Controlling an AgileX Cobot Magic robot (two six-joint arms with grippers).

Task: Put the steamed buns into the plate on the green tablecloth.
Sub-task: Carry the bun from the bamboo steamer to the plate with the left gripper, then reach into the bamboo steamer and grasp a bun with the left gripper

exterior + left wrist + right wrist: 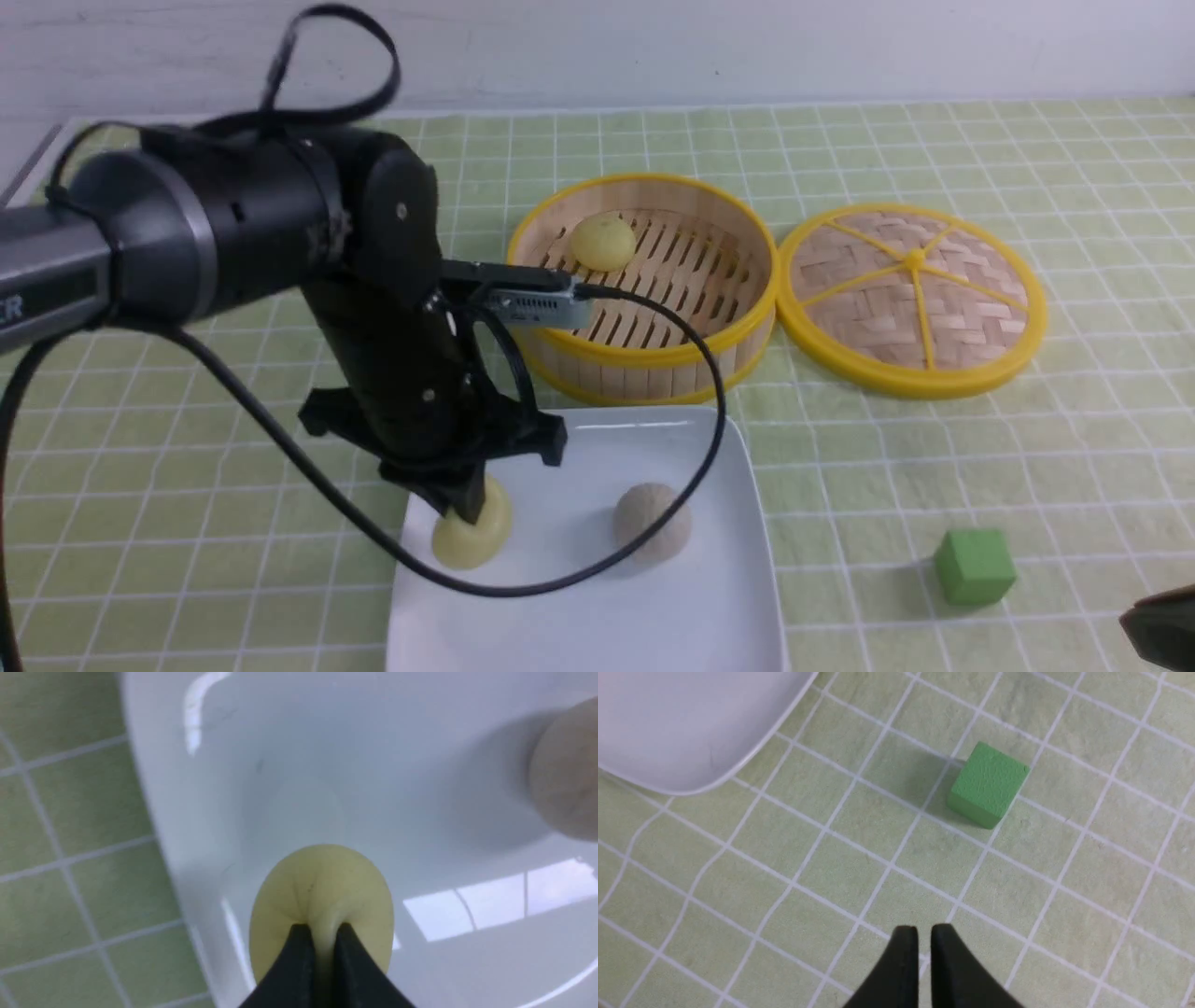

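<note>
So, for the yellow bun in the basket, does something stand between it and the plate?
Yes, the near wall of the basket stands between that yellow bun and the plate; it likely must be lifted over the rim.

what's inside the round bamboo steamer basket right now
One pale yellow bun sits on the slatted floor of the steamer basket. The near wall hides the floor's front edge.

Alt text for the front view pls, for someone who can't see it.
Left gripper pinches a pale yellow steamed bun at the left side of a white square plate, which also holds an off-white bun. Behind, another yellow bun sits in a bamboo steamer basket, woven lid beside it.
</note>
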